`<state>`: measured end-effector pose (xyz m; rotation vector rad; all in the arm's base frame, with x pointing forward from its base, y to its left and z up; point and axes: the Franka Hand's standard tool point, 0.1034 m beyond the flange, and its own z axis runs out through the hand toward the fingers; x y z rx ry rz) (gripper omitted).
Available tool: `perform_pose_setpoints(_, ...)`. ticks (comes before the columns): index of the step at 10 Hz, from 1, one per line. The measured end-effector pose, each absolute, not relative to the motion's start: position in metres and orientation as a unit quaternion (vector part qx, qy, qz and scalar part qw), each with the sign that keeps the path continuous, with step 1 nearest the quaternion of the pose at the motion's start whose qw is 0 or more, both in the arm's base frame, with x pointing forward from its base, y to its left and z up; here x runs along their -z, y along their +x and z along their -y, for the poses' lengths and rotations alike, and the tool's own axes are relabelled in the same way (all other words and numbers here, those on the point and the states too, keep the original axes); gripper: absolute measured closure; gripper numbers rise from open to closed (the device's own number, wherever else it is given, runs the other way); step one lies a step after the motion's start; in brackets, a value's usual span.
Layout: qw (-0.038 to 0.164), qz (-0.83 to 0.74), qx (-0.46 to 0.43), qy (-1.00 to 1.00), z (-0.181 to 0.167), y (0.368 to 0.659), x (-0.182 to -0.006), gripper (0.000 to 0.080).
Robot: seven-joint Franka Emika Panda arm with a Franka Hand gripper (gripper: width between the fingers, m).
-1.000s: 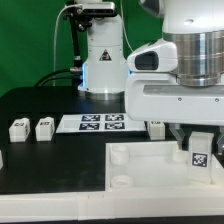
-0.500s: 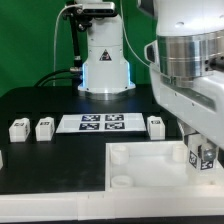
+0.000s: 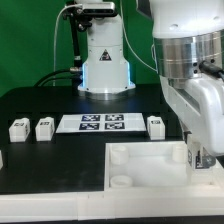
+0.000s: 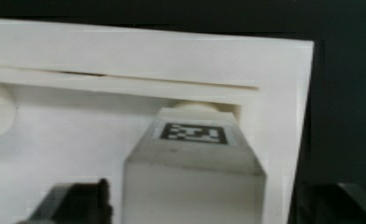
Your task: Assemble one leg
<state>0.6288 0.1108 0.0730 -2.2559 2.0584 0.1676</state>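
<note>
The tool (image 3: 203, 160) is opening around the leg (image 3: 204, 157), leaving it upright over the tray's (image 3: 140, 170) near socket on the exterior view's right. This looks like the seating step; next comes twisting the leg home without tilting.

smooth white plastic leg (image 4: 194, 160), matt black table (image 3: 50, 165)

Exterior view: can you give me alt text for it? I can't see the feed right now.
The gripper is releasing the leg upright at a corner socket of the white tray, at the exterior view's right. Behind the tray, three more legs and the marker board lie on the black table.
</note>
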Motion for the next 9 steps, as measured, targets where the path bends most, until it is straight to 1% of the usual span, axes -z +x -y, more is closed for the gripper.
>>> perform_pose_setpoints(1, 0.04, -0.65, -0.054, -0.757, -0.1172, 0.6263, -0.0719, 0.0187)
perform_pose_setpoints(2, 0.045, -0.566, -0.05, -0.822, -0.121, 0.6256, -0.0722, 0.0187)
perform_pose_setpoints(3, 0.05, -0.489, -0.045, -0.87, -0.1214, 0.6268, -0.0733, 0.0157)
perform_pose_setpoints(4, 0.051, -0.468, -0.044, -0.881, -0.1206, 0.6267, -0.0726, 0.0152)
perform_pose_setpoints(7, 0.055, -0.31, -0.034, -0.948, -0.1203, 0.6263, -0.0719, 0.015)
perform_pose_setpoints(8, 0.039, -0.217, -0.025, -0.975, -0.1226, 0.625, -0.0713, 0.015)
perform_pose_setpoints(9, 0.029, -0.116, -0.019, -0.993, -0.1217, 0.6249, -0.0712, 0.015)
